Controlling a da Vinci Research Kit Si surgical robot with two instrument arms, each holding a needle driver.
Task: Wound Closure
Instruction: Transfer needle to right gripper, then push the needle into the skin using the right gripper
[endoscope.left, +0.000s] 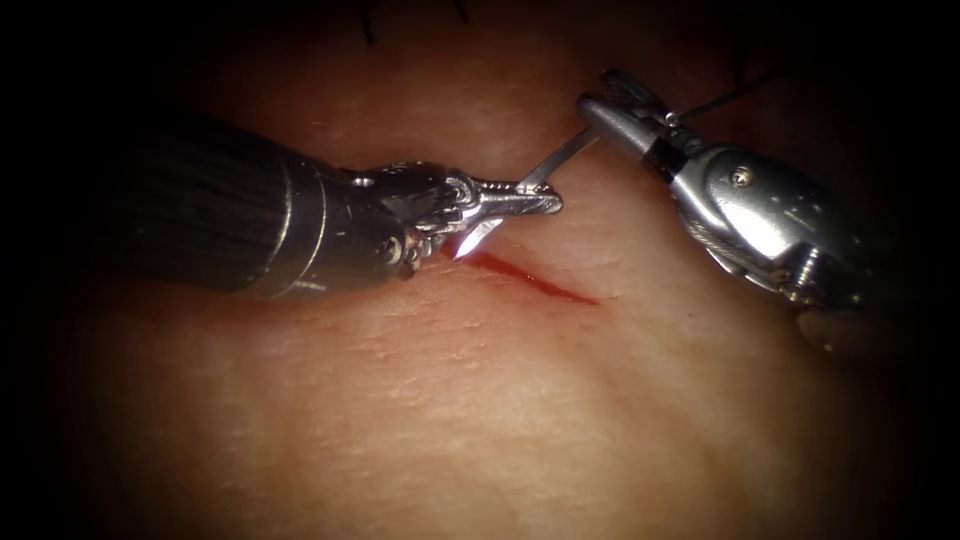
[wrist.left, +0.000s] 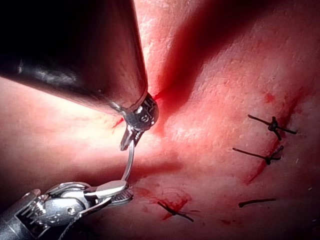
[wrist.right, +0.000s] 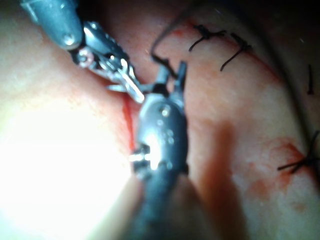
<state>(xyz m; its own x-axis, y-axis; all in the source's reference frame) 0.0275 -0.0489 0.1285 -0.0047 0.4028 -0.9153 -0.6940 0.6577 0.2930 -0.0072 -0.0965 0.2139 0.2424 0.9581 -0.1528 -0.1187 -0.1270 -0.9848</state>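
My left tool (endoscope.left: 535, 196) comes in over the left end of the cut (endoscope.left: 545, 284). Its jaws are shut on the curved needle (endoscope.left: 562, 156) near the tip end. The needle is clear of the tissue (endoscope.left: 450, 400) and spans up and right to my right tool (endoscope.left: 606, 104), whose jaws stand open around the tail end. Black thread (endoscope.left: 730, 95) trails from there to the upper right. The left wrist view has the needle (wrist.left: 130, 162) bridging the left tool (wrist.left: 128, 141) and the right tool (wrist.left: 116, 193). In the right wrist view the right tool (wrist.right: 172, 76) meets the left tool (wrist.right: 131, 88).
Red fluid marks the cut. Several knotted black stitches (wrist.left: 272, 125) cross a closed stretch of the wound, also seen as stitches (wrist.right: 210, 35). The left tool's dark shaft (endoscope.left: 220, 215) lies low over the tissue left of the cut.
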